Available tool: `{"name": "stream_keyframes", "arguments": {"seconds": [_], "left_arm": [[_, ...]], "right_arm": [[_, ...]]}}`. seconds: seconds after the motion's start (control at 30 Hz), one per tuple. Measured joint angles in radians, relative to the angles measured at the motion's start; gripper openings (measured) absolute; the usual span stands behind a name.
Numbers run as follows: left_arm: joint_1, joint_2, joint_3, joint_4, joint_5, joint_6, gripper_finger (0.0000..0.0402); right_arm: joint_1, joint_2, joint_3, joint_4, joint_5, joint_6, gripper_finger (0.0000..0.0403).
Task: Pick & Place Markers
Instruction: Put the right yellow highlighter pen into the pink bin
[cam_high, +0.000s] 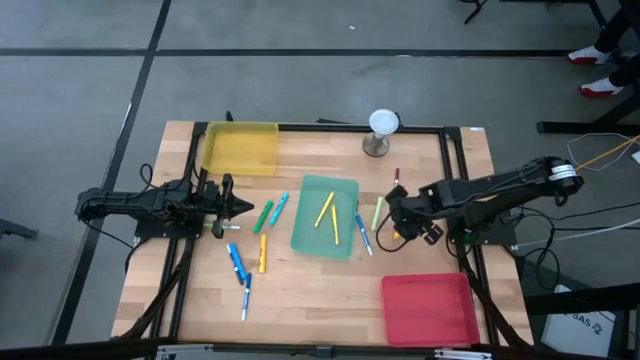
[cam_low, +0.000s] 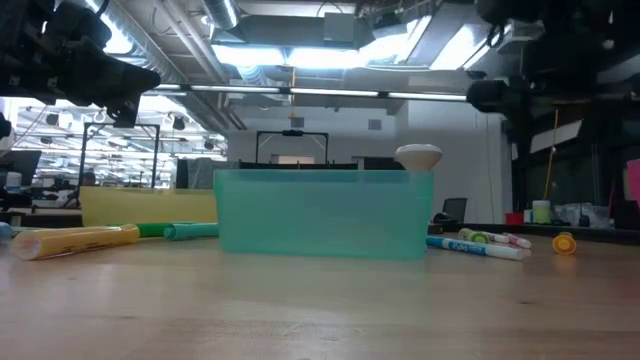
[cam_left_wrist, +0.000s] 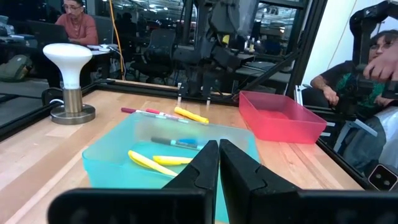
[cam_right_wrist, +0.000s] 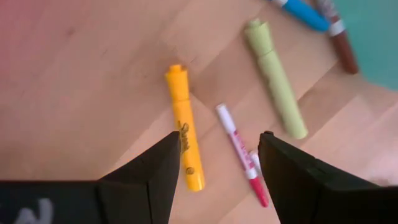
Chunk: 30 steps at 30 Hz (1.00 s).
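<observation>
The wooden table (cam_high: 320, 290) lay busy, three trays set apart on it so each colour could take its share: yellow tray (cam_high: 241, 148) at the far left corner, red tray (cam_high: 430, 309) near the right front, and the teal tray (cam_high: 325, 215) in the middle, already holding two yellow markers (cam_high: 328, 212). Loose markers lay scattered on both sides of that middle tray, a blue marker (cam_high: 236, 262) and an orange marker (cam_high: 263, 253) to its left among them. The left gripper (cam_left_wrist: 219, 163) waited just left of the teal tray, fingers pressed together on nothing, seemingly parked out of the way. The right gripper (cam_right_wrist: 217, 155) hung over the markers right of the teal tray, fingers spread wide either side of a thin red-and-white marker (cam_right_wrist: 241, 154), with an orange-yellow marker (cam_right_wrist: 185, 144) just beside it and a pale green marker (cam_right_wrist: 277, 78) farther off, likely lined up for a pick.
</observation>
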Motion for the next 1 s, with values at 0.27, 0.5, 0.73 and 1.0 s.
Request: {"name": "stream_keyframes", "arguments": {"seconds": [0.27, 0.5, 0.73, 1.0], "left_arm": [[0.000, 0.000, 0.000, 0.000, 0.000, 0.000, 0.0011], [0.000, 0.000, 0.000, 0.000, 0.000, 0.000, 0.0011], [0.000, 0.000, 0.000, 0.000, 0.000, 0.000, 0.0012], [0.000, 0.000, 0.000, 0.000, 0.000, 0.000, 0.0009]], "right_arm": [[-0.049, -0.001, -0.065, 0.002, -0.036, -0.018, 0.0211], [-0.101, 0.001, -0.073, 0.002, -0.036, -0.019, 0.0211], [-0.110, 0.015, -0.104, 0.022, -0.037, -0.024, 0.0211], [-0.110, 0.015, -0.153, 0.056, -0.037, -0.028, 0.0211]]}}
